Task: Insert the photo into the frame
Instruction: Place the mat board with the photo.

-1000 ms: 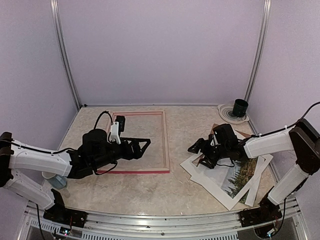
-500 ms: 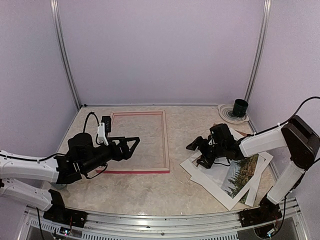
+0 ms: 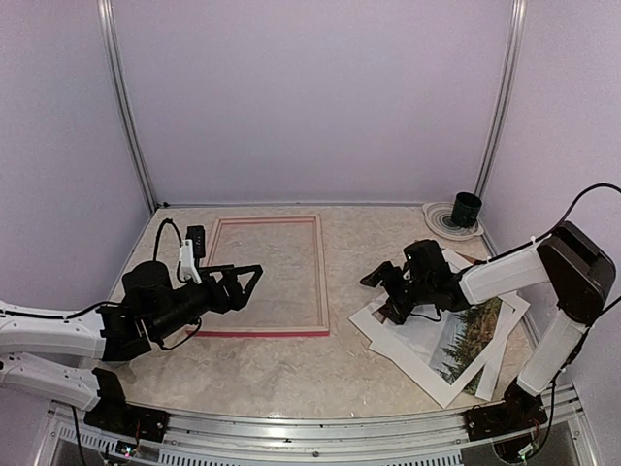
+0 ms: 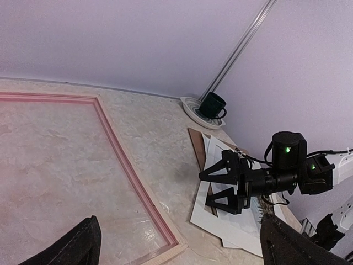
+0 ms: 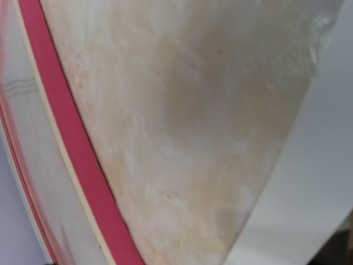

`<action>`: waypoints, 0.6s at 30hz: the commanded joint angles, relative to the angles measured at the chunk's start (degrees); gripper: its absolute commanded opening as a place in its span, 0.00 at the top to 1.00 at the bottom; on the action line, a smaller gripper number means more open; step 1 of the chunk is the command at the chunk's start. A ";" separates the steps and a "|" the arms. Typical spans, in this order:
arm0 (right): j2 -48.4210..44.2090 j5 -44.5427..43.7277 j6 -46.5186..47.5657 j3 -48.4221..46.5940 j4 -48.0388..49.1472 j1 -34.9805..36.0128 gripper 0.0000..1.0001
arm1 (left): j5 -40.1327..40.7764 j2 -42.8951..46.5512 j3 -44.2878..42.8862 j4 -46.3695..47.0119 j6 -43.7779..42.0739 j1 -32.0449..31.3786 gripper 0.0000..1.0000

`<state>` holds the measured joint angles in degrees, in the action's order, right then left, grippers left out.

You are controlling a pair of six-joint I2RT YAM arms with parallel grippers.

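The frame (image 3: 321, 282) lies flat on the table at centre left, its pink-red side showing; its rail also shows in the left wrist view (image 4: 129, 168) and the right wrist view (image 5: 66, 143). The photo (image 3: 468, 340), with dark trees, lies at the right, partly under a white mat (image 3: 400, 351). My left gripper (image 3: 247, 286) is open and empty, hovering over the frame's left part. My right gripper (image 3: 380, 296) is open and empty, low at the mat's left corner, and also shows in the left wrist view (image 4: 205, 189). Its own fingers just show at the bottom corners of the right wrist view.
A brown backing board (image 4: 196, 148) lies under the mat and photo pile. A dark mug (image 3: 467, 207) stands on a white plate (image 3: 439, 221) at the back right corner. Metal posts and pale walls enclose the table.
My left arm has drawn back a little to the left, its gripper still open. My right gripper has shifted a little left, toward the mat's corner.
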<state>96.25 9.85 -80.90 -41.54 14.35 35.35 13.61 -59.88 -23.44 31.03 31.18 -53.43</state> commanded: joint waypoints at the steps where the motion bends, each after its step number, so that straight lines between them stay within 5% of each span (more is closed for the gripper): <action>1: 2.45 -2.23 -1.48 -0.30 1.12 0.76 0.07 | 0.84 1.11 0.75 -0.40 -1.20 -0.35 0.01; 18: 8.84 1.76 -1.80 3.57 21.55 2.20 0.13 | 1.41 2.44 0.86 -0.79 -0.94 -0.36 0.01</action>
<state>102.21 9.47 -83.42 -39.88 30.72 36.84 14.24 -58.26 -22.92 30.79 31.03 -53.43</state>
